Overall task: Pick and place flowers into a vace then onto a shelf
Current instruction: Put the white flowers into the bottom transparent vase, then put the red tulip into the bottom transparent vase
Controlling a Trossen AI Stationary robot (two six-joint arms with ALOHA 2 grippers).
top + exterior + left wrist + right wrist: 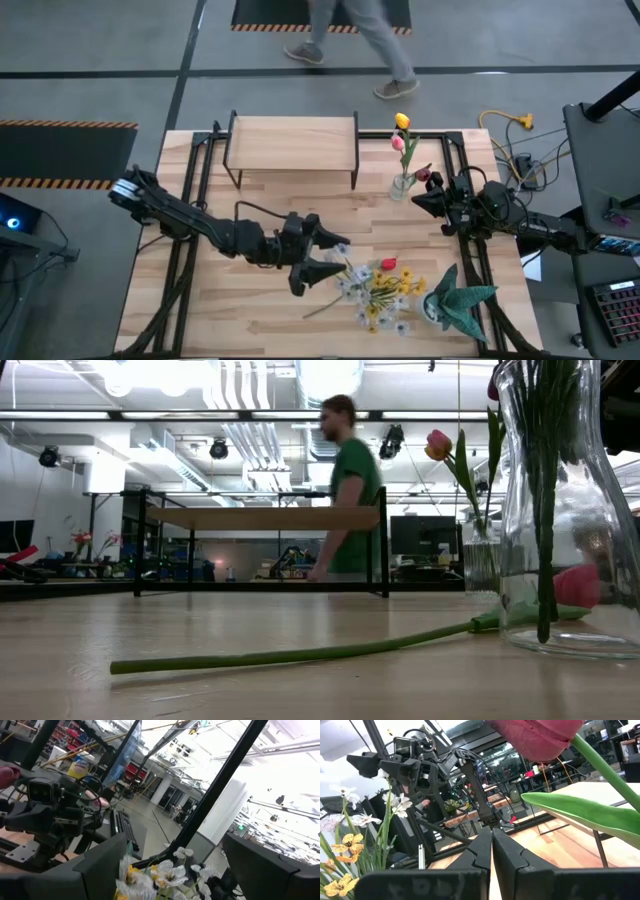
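Tiny white blooms and yellow sprigs stand in a large glass vase; a red tulip [388, 263] lies on the tabletop with its long stem [300, 653] flat on the wood. My left gripper [328, 257] is open just left of the flowers, its fingers either side of the white blooms [175, 852]. A glass vase [402, 185] holds a yellow and a pink tulip [438, 444]. My right gripper [418, 201] is shut beside the vase. A dark maroon tulip [535, 735] leans over its fingers [491, 845]. The shelf [292, 135] stands at the far edge.
A green spiky-leaved plant [455, 300] stands near the table's right near corner. In the low view, a large glass vessel [560, 510] with green stems is close to the camera. A person [350, 30] walks past beyond the far edge. Cables [510, 130] lie right of the table.
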